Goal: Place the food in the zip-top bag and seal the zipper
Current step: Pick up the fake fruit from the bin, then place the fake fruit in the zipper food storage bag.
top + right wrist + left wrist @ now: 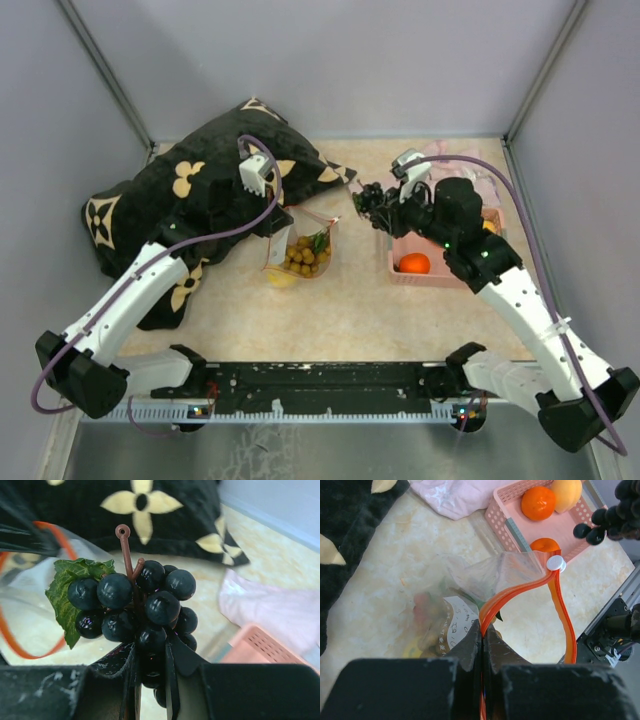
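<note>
Nearest the arms' bases, the left pincer (482, 630) is closed flat on the narrow orange-red plastic zipper (520, 587) of the clear, thin zip-top bag (305, 250), which lies mid-surface with its mouth lifted into an open loop. Just beyond and to the right, the right pincer (150, 655) is clamped on the lower part of a bunch of glossy dark toy grapes (135, 605), carried in the air between bag and basket. The step in hand looks like dropping this bunch in. To do it well, the left arm should hold the strip taut and raised so the loop stays wide, while the right arm comes over the opening, lowers the grapes past the strip and lets go only once leaf and stem are inside the mouth. By count there is one bag, one zipper with one white slider (555, 563), and one dark bunch in the grip. Inside the bag are one brownish-green grape bunch (303, 256) plus yellow and reddish shapes too blurred to number. Farther off sit one pink perforated plastic basket (495, 510) holding three round fruits (two orange, one paler yellow-orange), one pale pink cloth (455, 497), and one black plush cushion with cream flowers (170, 210).
</note>
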You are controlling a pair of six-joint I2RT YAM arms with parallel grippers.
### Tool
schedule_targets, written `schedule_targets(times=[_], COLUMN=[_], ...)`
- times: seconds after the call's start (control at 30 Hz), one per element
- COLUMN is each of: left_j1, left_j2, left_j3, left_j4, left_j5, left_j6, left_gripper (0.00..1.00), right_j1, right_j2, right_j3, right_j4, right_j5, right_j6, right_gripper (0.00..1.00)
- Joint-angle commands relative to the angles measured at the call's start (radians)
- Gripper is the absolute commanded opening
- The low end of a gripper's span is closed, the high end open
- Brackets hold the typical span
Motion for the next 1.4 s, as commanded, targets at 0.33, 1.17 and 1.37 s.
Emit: schedule_targets(times=[0.33,1.17,1.37], left_j1=[0.001,-0.005,-0.007], left_j2=[0.001,-0.016,-0.016], left_j3=[-0.004,-0.009,-0.013], left_j4=[0.051,0.051,0.052], left_j5=[0.049,0.095,0.109], left_j6=[0.009,0.022,0.028], left_gripper=[0.0,0.0,0.0], right_j1=[0.21,0.265,0.243], right_j2=[0.036,0.385,0.436], right_j3=[0.058,0.057,0.044], right_j4=[0.37,0.355,0.318], right_j5=[-0.41,-0.53,-0.435], right_j6=[-0.119,-0.664,-0.767], right_gripper=[0.0,0.0,0.0])
